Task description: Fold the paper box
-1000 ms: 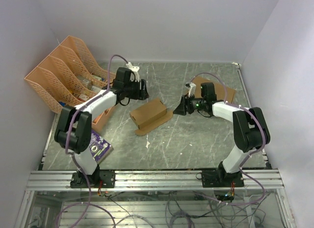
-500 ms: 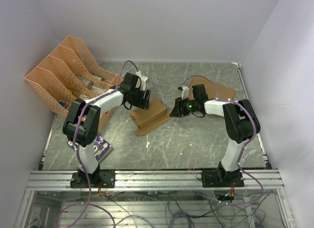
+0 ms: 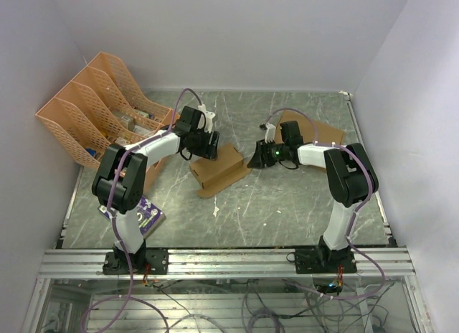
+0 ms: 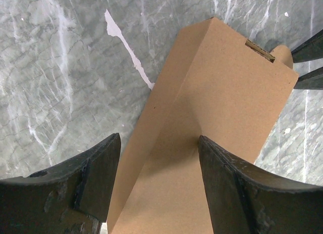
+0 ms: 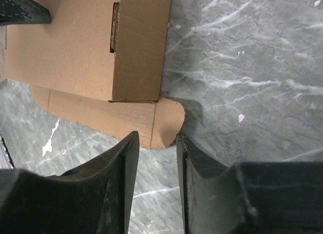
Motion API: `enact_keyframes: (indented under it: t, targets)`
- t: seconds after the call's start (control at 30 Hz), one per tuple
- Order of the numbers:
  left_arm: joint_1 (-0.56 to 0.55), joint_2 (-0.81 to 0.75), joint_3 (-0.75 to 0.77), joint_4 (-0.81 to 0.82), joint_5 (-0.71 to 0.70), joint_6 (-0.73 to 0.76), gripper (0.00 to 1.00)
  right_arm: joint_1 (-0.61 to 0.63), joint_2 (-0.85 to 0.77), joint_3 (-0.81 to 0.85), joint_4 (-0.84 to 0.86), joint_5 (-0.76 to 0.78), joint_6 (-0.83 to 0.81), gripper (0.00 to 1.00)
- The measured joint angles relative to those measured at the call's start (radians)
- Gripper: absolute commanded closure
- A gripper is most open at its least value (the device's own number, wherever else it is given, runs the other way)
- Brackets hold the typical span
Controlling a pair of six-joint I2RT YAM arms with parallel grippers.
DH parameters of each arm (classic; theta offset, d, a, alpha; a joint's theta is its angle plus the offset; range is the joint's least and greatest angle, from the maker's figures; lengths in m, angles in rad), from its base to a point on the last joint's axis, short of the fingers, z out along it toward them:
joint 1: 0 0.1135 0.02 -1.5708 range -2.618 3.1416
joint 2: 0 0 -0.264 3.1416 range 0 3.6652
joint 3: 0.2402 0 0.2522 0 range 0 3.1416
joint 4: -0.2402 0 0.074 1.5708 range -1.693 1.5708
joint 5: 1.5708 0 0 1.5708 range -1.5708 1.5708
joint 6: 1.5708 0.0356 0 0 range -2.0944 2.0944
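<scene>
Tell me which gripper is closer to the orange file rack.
Left. The left gripper is at the middle of the paper box's long back edge. The right gripper is past the box's right end, farther away.

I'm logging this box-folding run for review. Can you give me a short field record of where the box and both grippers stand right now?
box: plain brown thin cardboard paper box, partly folded, lying on the grey marbled table, one flap flat beside it
left gripper: open, fingers to either side of the box's long back edge
right gripper: open, narrow gap, fingertips at the flap's rounded tab
held: nothing visibly clamped
nearby: orange mesh file rack; flat brown cardboard sheet
</scene>
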Motion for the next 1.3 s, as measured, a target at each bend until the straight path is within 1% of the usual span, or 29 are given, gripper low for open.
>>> enact_keyframes:
  t: [0.17,0.37,0.6,0.77,0.93,1.0,1.07,1.1,1.13,1.2,1.23,1.3]
  targets:
    - [0.005,0.001,0.0,0.0,0.005,0.003,0.27,-0.003,-0.002,-0.007,0.026,-0.023,0.01,0.78]
    - [0.01,0.016,0.02,-0.004,0.013,0.014,0.27,-0.002,-0.003,-0.028,0.04,-0.034,0.013,0.85]
    - [0.01,0.021,0.028,-0.003,0.021,0.026,0.27,0.023,-0.026,-0.051,0.048,-0.037,0.005,0.85]
    - [0.01,0.042,0.053,-0.004,0.037,0.036,0.27,0.08,-0.068,-0.056,0.053,-0.051,-0.016,0.81]
    - [0.01,0.054,0.063,0.001,0.065,0.07,0.27,0.121,-0.076,-0.055,0.036,-0.097,-0.061,0.78]
    - [0.01,0.06,0.07,0.002,0.076,0.091,0.27,0.131,-0.076,-0.048,-0.003,-0.116,-0.101,0.74]
    - [0.007,0.061,0.078,0.006,0.072,0.108,0.26,0.134,-0.081,-0.027,-0.075,-0.133,-0.168,0.67]
    - [0.005,0.056,0.078,0.013,0.065,0.11,0.26,0.128,-0.087,-0.011,-0.11,-0.14,-0.206,0.61]
    - [0.003,0.047,0.076,0.02,0.055,0.107,0.26,0.12,-0.095,0.002,-0.138,-0.147,-0.236,0.53]
    - [0.003,-0.004,0.053,0.045,0.014,0.085,0.27,0.091,-0.124,0.032,-0.187,-0.156,-0.291,0.26]
    - [0.003,-0.041,0.037,0.055,-0.004,0.068,0.26,0.074,-0.14,0.051,-0.203,-0.157,-0.316,0.21]
    - [0.007,-0.155,-0.021,0.089,-0.043,0.014,0.25,0.049,-0.154,0.113,-0.229,-0.153,-0.361,0.19]
